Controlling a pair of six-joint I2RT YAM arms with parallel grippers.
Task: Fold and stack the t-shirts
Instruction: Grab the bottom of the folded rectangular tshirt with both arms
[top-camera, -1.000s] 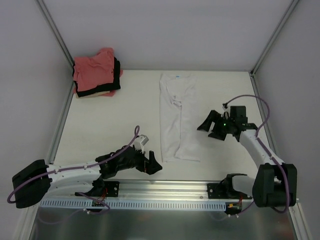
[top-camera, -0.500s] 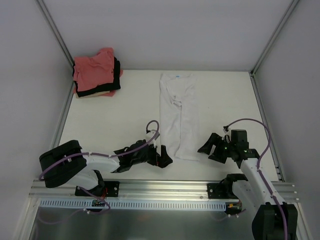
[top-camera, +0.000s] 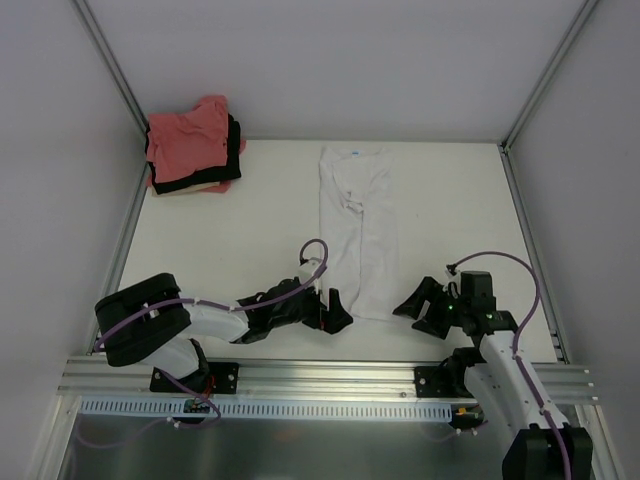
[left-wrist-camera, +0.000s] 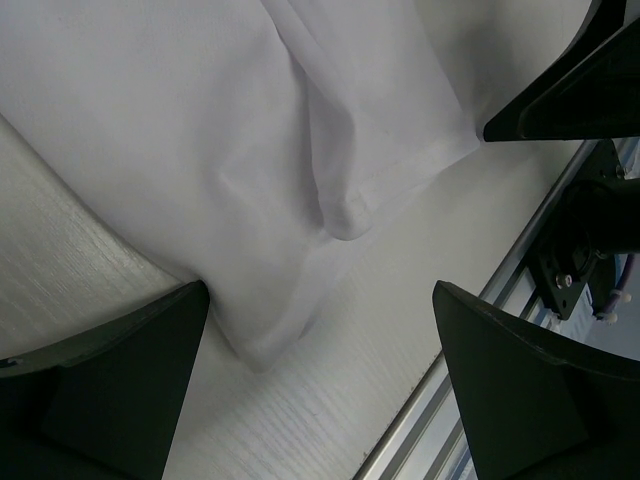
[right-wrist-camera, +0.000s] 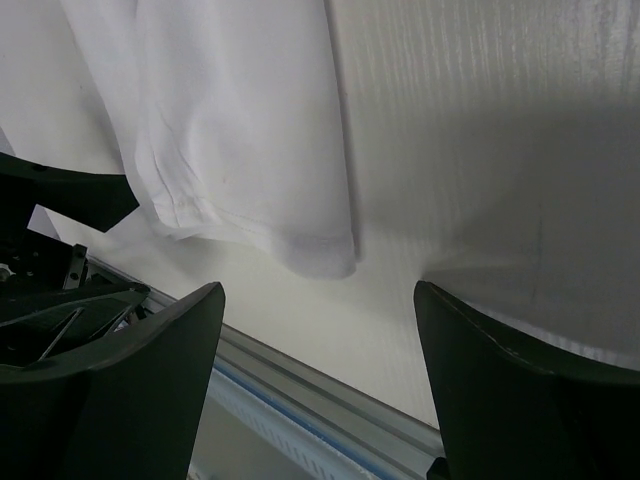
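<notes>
Top view alone shows the pink-topped stack (top-camera: 192, 150) far beyond the left tool (top-camera: 335, 318); wrist views show it and the right tool (top-camera: 415, 308) both spread wide and empty, a near hem corner of the white t-shirt (top-camera: 355, 230) between each one's jaws on the surface (top-camera: 220, 250), both having closed in since a second ago.

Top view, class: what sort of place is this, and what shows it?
Likely a lab test booth, not a home: a white table boxed in by blank panels, two robot arms bolted to a metal rail.
</notes>
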